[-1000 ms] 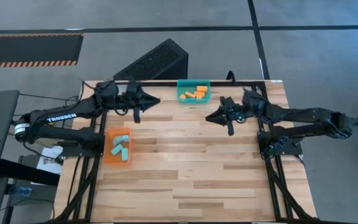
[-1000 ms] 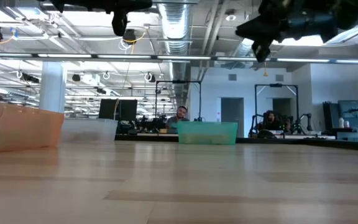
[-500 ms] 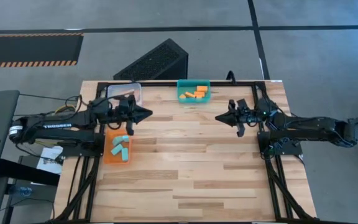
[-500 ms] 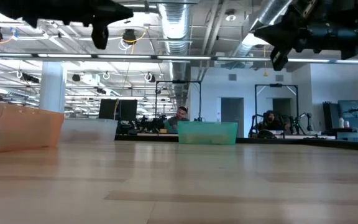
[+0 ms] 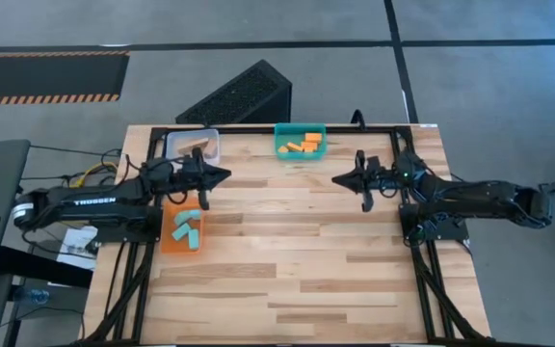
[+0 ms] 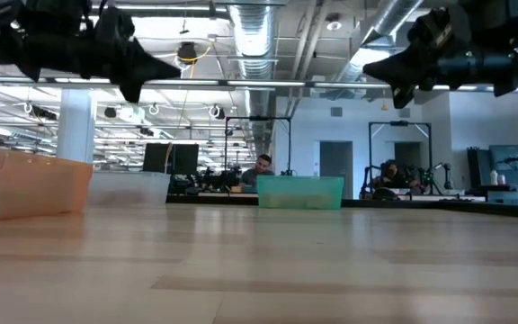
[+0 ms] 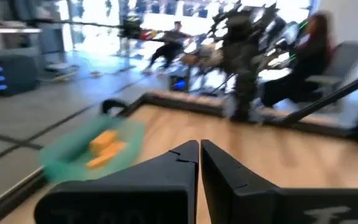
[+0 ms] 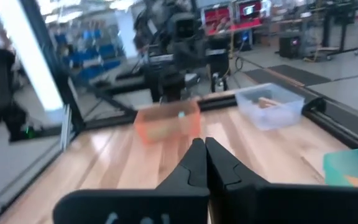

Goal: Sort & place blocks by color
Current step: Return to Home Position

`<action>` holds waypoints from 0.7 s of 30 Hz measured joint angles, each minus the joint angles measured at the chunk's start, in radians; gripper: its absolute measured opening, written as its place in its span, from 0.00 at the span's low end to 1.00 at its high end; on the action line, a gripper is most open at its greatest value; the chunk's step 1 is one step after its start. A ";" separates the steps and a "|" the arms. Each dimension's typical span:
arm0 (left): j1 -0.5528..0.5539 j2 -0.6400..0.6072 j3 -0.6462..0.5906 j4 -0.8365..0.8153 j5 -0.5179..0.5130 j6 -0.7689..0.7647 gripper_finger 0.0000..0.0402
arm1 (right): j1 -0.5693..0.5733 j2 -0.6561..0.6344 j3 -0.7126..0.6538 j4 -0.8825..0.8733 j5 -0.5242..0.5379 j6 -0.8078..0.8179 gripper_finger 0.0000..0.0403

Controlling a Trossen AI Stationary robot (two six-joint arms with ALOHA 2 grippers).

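Over the desk, the left end effector and right end effector hover clenched and empty, tips facing. The orange bin holds teal blocks, the teal bin orange blocks, the clear bin tan blocks.

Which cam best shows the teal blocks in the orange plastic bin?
High view: it looks straight down into the orange plastic bin, so the small teal rectangular blocks show inside. Low view gives only the bin's translucent wall; right wrist view the bin far off, blocks unclear; left wrist view none of it.
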 joint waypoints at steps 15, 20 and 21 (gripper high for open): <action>-0.092 -0.276 -0.255 0.108 -0.121 -0.113 0.00 | 0.088 -0.158 -0.047 -0.178 0.110 -0.035 0.01; -0.120 -0.399 -0.248 -0.010 -0.102 -0.126 0.00 | 0.089 -0.284 -0.181 -0.081 0.133 0.011 0.01; -0.127 -0.419 -0.247 -0.010 -0.095 -0.115 0.00 | 0.088 -0.308 -0.208 -0.060 0.135 0.021 0.01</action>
